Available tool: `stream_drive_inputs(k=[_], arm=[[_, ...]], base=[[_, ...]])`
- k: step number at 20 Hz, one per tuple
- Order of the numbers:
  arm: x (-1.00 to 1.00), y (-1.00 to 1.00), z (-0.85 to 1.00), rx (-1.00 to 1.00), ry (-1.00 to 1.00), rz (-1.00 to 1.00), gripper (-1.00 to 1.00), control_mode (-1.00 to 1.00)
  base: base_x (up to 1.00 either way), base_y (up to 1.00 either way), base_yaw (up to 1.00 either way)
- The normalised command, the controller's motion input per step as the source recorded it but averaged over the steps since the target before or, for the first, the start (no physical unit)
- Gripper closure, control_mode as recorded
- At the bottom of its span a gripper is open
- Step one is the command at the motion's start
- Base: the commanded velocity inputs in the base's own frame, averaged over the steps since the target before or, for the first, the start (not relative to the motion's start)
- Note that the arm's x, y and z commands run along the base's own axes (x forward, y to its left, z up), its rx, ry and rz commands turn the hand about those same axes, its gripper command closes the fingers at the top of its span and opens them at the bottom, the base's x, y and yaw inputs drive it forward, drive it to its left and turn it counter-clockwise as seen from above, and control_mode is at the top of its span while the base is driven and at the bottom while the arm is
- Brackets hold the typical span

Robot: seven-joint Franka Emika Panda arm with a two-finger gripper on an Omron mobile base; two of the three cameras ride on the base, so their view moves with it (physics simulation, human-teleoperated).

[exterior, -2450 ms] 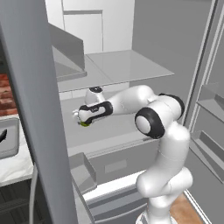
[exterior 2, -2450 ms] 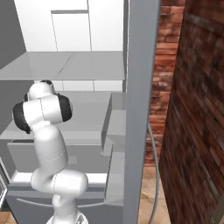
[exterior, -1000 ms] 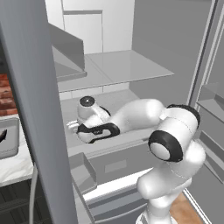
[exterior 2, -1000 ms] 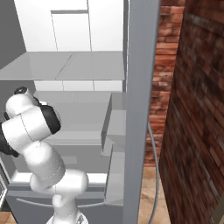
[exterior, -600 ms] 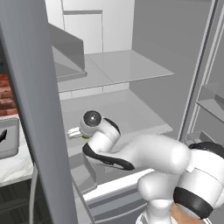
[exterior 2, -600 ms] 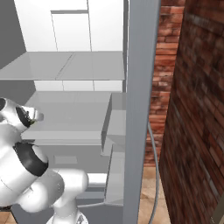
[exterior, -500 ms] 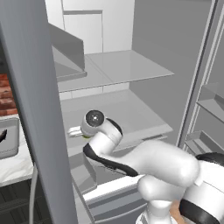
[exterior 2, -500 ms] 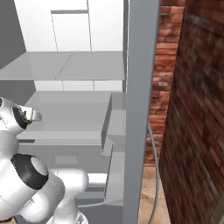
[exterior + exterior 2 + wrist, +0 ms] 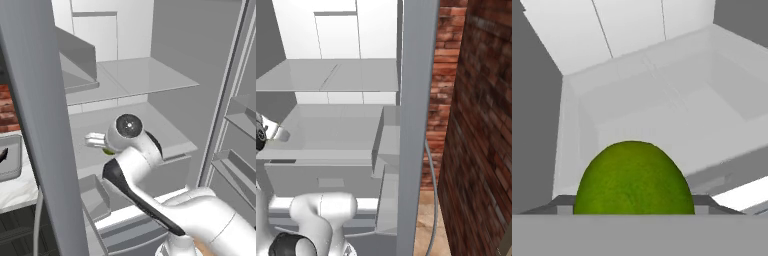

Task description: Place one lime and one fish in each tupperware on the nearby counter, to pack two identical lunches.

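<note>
So the arm is reaching into the open fridge, and the claw (image 9: 632, 212) has a lime (image 9: 634, 180) pinched between its dark finger tips (image 9: 564, 206). In the hand view the lime sits right at the bottom middle, big and green, with a fingertip poking out at each side of it. Behind it is the pale fridge shelf (image 9: 662, 120) and the white back wall of the fridge.

From the left base view the arm's wrist blocks most of it, but a sliver of green lime (image 9: 108, 151) peeks out just beside the white hand, over the front left part of the lower fridge shelf (image 9: 165, 135). There's another shelf (image 9: 145, 77) above it, with nothing I can make out on it.

At the far left edge of that same view, past the grey fridge door, one grey tupperware (image 9: 9, 159) sits on the white desk (image 9: 17, 187), with something dark in it that I can't identify. It's well apart from the lime. Brick wall (image 9: 7, 107) behind it.

The right base view has the fridge shelves (image 9: 336, 130), a door bin (image 9: 387, 140) and brick wall (image 9: 476, 125) on the right.
</note>
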Motion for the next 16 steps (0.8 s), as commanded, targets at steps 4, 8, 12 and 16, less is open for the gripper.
stream_drive_inputs(k=[4, 8, 12, 16], arm=[[-0.75, -0.18, 0.37, 0.18, 0.03, -0.17, 1.00, 1.00], [0.00, 0.00, 0.00, 0.00, 0.00, 0.00, 1.00, 1.00], [0.00, 0.00, 0.00, 0.00, 0.00, 0.00, 1.00, 1.00], [0.00, 0.00, 0.00, 0.00, 0.00, 0.00, 1.00, 1.00]], base=[[-0.25, -0.04, -0.06], [-1.00, -0.13, -0.27], [-1.00, -0.24, -0.30], [-1.00, -0.21, -0.32]])
